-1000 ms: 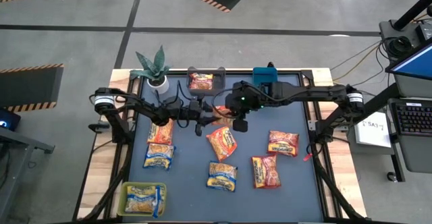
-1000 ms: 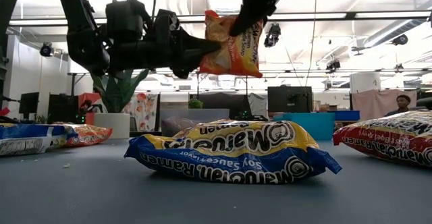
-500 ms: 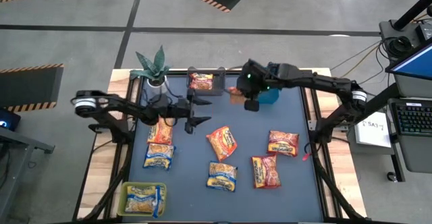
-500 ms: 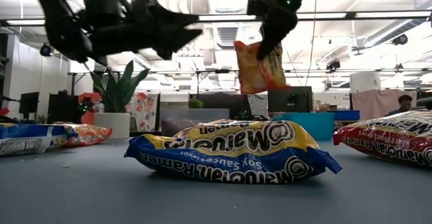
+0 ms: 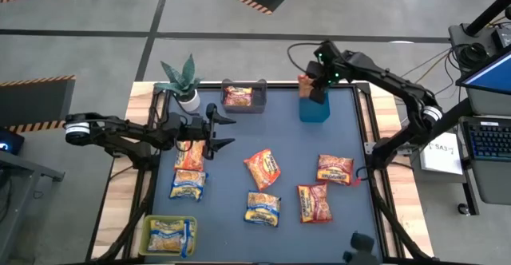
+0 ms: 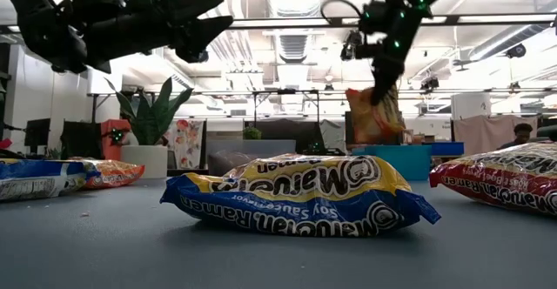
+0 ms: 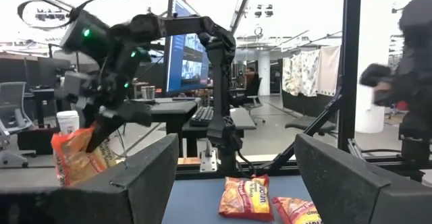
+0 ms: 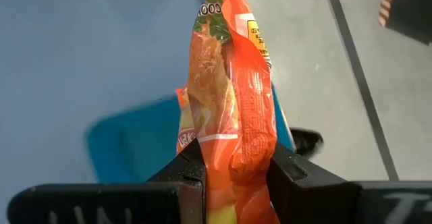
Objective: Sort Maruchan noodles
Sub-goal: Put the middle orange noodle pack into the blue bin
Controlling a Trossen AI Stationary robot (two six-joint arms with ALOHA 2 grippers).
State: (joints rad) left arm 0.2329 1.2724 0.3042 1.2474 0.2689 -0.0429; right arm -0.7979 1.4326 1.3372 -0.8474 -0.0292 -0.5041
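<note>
The right gripper (image 5: pixel 314 87) is hanging over the blue bin (image 5: pixel 314 109) at the far edge of the table (image 5: pixel 351 137), its fingers (image 8: pixel 297 173) pinching an orange packet (image 8: pixel 233 116) that is dangling just above the bin's opening. The left gripper (image 5: pixel 223 131) is hovering above the table's left half with its fingers (image 7: pixel 145 177) spread wide and nothing between them, near the two packets on the left side (image 5: pixel 189 169). The sort is partly done, by my reading: a dark bin (image 5: pixel 239 97) at the far edge is holding a red-pink packet, and a yellowish bin (image 5: pixel 169 235) at the near left corner is holding a yellow one. Loose on the table are still lying several Maruchan noodles: two orange ones (image 5: pixel 263 169), two yellow-and-blue ones (image 5: pixel 263 208), and two red-pink ones (image 5: pixel 323 187) on the right. So roughly half are waiting, and the hanging packet is not yet released.
</note>
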